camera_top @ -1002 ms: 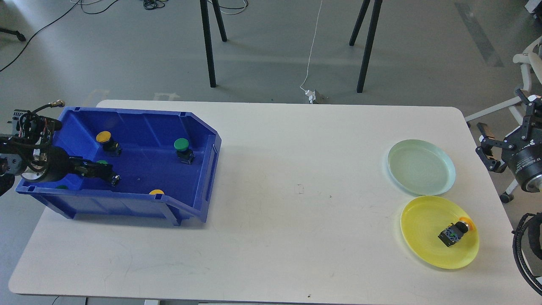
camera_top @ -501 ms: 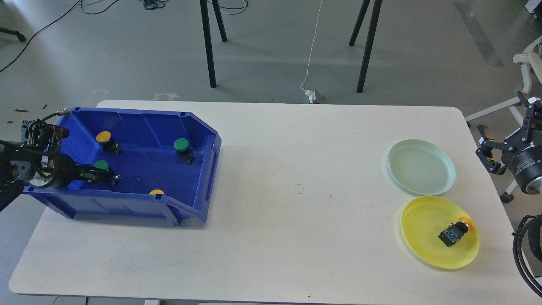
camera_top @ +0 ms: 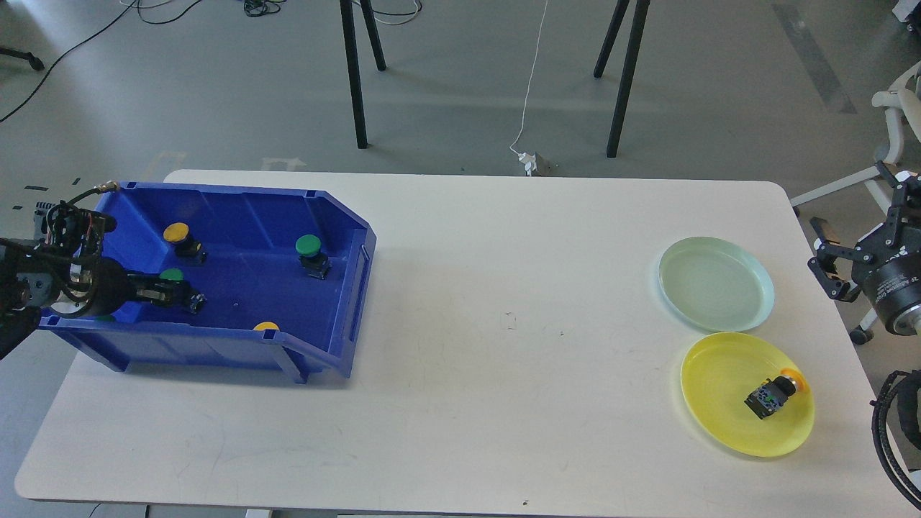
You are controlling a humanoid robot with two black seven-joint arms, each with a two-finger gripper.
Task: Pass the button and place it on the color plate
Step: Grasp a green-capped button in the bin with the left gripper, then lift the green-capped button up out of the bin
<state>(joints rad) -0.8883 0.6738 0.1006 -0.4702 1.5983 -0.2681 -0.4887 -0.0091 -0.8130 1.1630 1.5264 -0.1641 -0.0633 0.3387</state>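
Note:
A blue bin [camera_top: 345, 288] at the table's left holds several push buttons: a yellow one [camera_top: 177, 234], a green one [camera_top: 309, 248], and a yellow cap [camera_top: 266, 326] half hidden by the front wall. My left gripper [camera_top: 188, 300] reaches low into the bin from the left. A green button [camera_top: 171, 274] sits right at its dark fingers, and I cannot tell whether they hold it. A pale green plate [camera_top: 716, 283] and a yellow plate [camera_top: 719, 374] lie at the right. The yellow plate holds a yellow-capped button [camera_top: 771, 396]. My right gripper [camera_top: 827, 260] hovers open and empty off the table's right edge.
The white table [camera_top: 504, 324] is bare between the bin and the plates. Black stand legs [camera_top: 356, 79] and a white cable [camera_top: 529, 86] are on the floor behind. A white chair [camera_top: 888, 144] stands at the far right.
My left arm barely moved sideways and its gripper sits slightly lower in the bin; the green button's cap shows more now. The right gripper shifted a little.

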